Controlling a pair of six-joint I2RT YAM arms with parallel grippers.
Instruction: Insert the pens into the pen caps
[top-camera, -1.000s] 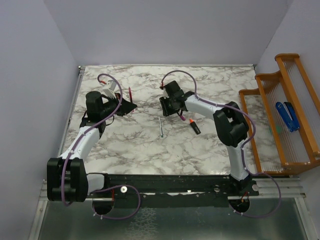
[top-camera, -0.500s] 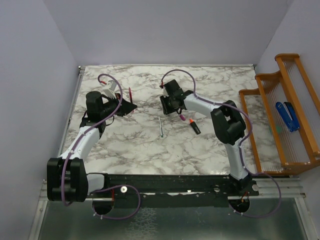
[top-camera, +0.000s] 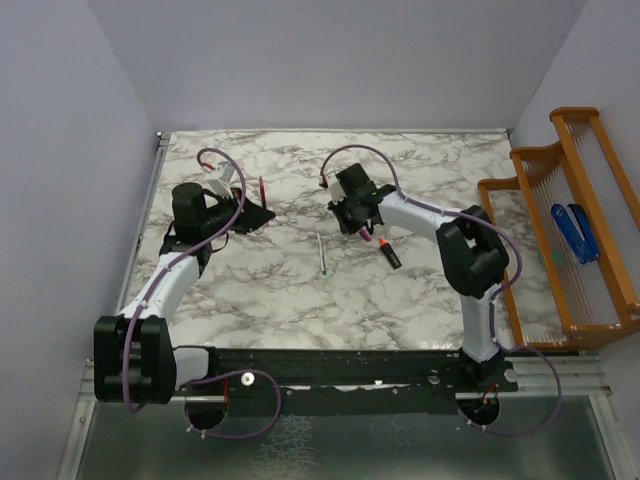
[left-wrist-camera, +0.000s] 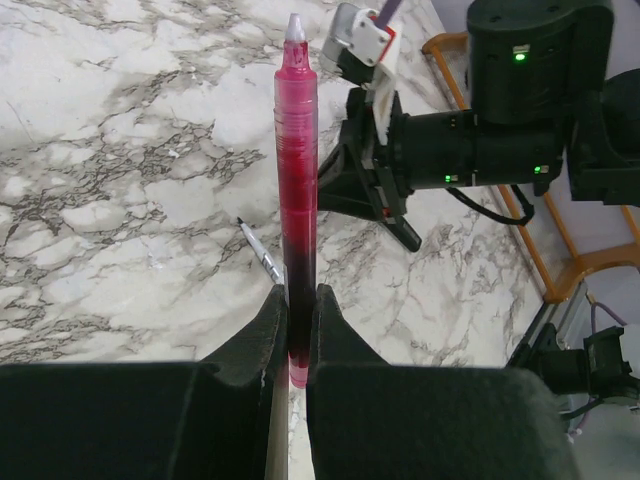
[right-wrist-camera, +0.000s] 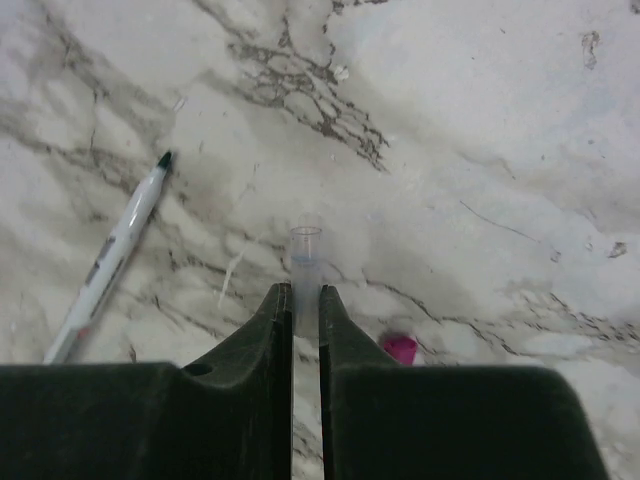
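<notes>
Misalignment risk tbh: tiny clear cap (right-wrist-camera: 305, 252) pinched by right gripper (right-wrist-camera: 305, 298) could be knocked out. Slim red-pink pen (left-wrist-camera: 297, 150) is clamped by left gripper (left-wrist-camera: 296, 308), left of silver-grey pen (top-camera: 322, 255).

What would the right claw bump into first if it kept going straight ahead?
The right gripper would likely meet the marble table, the clear cap in its jaws touching first; the silver pen and magenta cap lie to either side.
</notes>
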